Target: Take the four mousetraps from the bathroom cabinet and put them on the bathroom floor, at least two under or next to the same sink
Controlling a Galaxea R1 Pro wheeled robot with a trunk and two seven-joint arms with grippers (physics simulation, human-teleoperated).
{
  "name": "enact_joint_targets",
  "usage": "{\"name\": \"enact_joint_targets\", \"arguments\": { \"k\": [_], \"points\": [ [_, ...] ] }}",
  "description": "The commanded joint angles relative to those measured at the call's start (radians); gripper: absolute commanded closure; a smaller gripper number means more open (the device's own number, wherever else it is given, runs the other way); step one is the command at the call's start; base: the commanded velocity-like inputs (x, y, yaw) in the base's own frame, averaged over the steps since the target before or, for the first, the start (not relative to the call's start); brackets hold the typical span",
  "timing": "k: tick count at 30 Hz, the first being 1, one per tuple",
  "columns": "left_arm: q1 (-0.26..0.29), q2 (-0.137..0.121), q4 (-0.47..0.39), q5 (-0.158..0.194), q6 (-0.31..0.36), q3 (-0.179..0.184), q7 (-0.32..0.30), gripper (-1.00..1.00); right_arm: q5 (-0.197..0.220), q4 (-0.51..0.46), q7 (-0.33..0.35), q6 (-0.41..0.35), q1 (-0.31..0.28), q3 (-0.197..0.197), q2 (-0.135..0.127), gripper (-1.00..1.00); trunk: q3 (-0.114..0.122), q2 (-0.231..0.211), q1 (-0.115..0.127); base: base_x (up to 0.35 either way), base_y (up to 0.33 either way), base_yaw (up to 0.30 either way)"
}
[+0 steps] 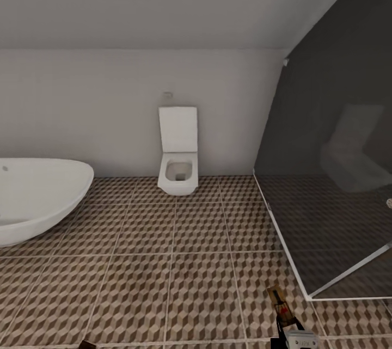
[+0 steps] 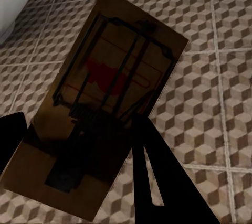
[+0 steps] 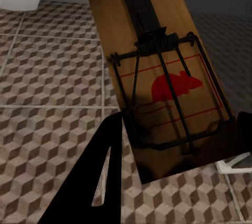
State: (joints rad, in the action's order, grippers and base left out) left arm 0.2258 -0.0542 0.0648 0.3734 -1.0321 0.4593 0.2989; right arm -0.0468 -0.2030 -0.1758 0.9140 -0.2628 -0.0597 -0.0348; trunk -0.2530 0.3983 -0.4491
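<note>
My right gripper [image 1: 294, 337] is shut on a tan mousetrap [image 1: 280, 301] at the head view's lower right, held above the cube-patterned bathroom floor [image 1: 163, 262]. The right wrist view has that mousetrap [image 3: 163, 77] close up, with a red mouse print and dark wire, between the right gripper's [image 3: 173, 156] dark fingers [image 3: 100, 182]. In the left wrist view a second mousetrap [image 2: 110, 103] sits shadowed and tilted, with my left gripper [image 2: 79, 171] shut on it over the tiles. The cabinet and the sink are out of view.
A white oval bathtub [image 1: 32, 202] stands at the left. A white wall-hung toilet [image 1: 178, 169] is straight ahead against the far wall. A dark glass shower enclosure [image 1: 332, 175] with a white floor frame takes up the right.
</note>
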Motion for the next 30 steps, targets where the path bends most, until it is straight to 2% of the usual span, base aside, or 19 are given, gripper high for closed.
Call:
{"name": "enact_joint_targets", "arguments": {
  "k": [1,8,26,27,28,30],
  "points": [
    [0.001,0.001,0.003,0.004,-0.003,0.009,0.003,1.00,-0.003,0.001,-0.010,0.002,-0.001,-0.006,-0.001,1.00,-0.002,0.002,-0.001,0.252,0.168,0.000],
    [0.001,0.001,0.003,0.004,-0.003,0.009,0.003,1.00,-0.004,0.001,-0.010,0.003,-0.001,-0.006,-0.001,1.00,-0.002,0.002,-0.001,0.204,0.108,0.000],
    [0.001,0.003,-0.002,0.004,0.003,0.005,0.004,1.00,-0.005,0.001,-0.005,-0.005,-0.001,-0.010,-0.002,1.00,-0.002,0.002,-0.001,0.005,0.002,0.000],
    [0.001,0.005,-0.004,0.004,0.026,0.004,0.004,1.00,-0.005,0.000,-0.005,-0.011,-0.001,-0.010,-0.003,1.00,-0.002,0.002,-0.001,0.000,0.000,0.000],
    [0.001,0.009,-0.008,0.004,0.079,0.003,0.005,1.00,-0.006,-0.003,-0.005,-0.029,-0.001,-0.009,-0.004,1.00,-0.002,0.002,-0.001,0.000,0.000,0.000],
    [0.002,0.011,-0.044,0.003,0.263,0.003,0.003,1.00,-0.009,-0.014,-0.003,-0.108,-0.001,-0.008,-0.005,1.00,-0.002,0.002,-0.001,0.000,0.000,0.000]
  ]
}}
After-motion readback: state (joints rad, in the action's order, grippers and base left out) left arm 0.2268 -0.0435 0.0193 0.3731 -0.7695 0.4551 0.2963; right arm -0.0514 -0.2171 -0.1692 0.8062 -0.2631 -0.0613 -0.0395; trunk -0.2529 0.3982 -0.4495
